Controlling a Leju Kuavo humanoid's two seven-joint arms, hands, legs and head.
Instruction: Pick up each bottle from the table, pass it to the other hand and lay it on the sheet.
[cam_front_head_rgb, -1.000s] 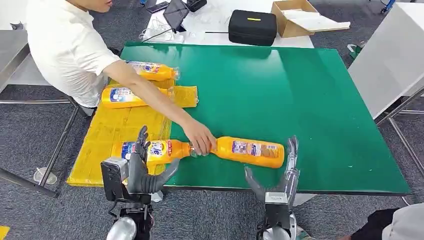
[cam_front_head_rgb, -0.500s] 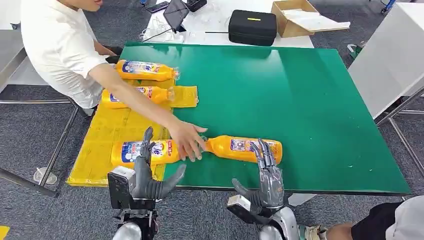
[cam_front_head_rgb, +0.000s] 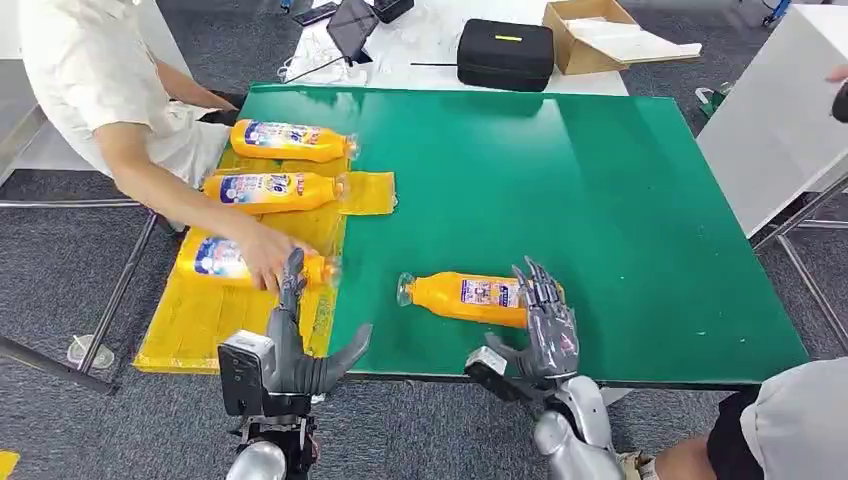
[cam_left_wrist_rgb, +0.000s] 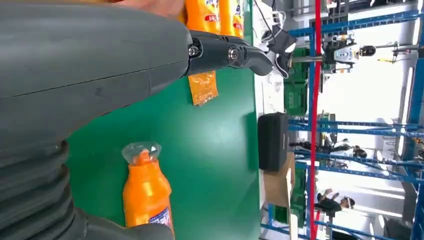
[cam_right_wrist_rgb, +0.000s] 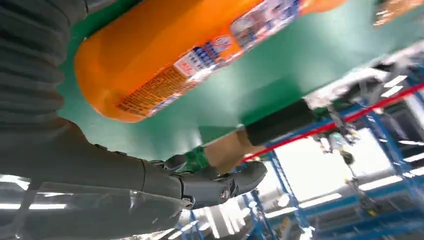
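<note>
Orange bottle (cam_front_head_rgb: 468, 296) lying on green tabletop (cam_front_head_rgb: 600, 200), right hand (cam_front_head_rgb: 545, 325) spread wide at its base, grasp pending; left hand (cam_front_head_rgb: 300, 345) open, waiting beside yellow sheet (cam_front_head_rgb: 200, 300)

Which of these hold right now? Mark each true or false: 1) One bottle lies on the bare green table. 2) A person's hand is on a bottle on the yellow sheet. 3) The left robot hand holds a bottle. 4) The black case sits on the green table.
1) True: one bottle lies on the green table, by the right robot hand.
2) True: the person's hand is on the nearest sheet bottle on the yellow sheet.
3) False: the left robot hand is open, holding nothing.
4) False: the black case sits beyond it, on a white surface.
</note>
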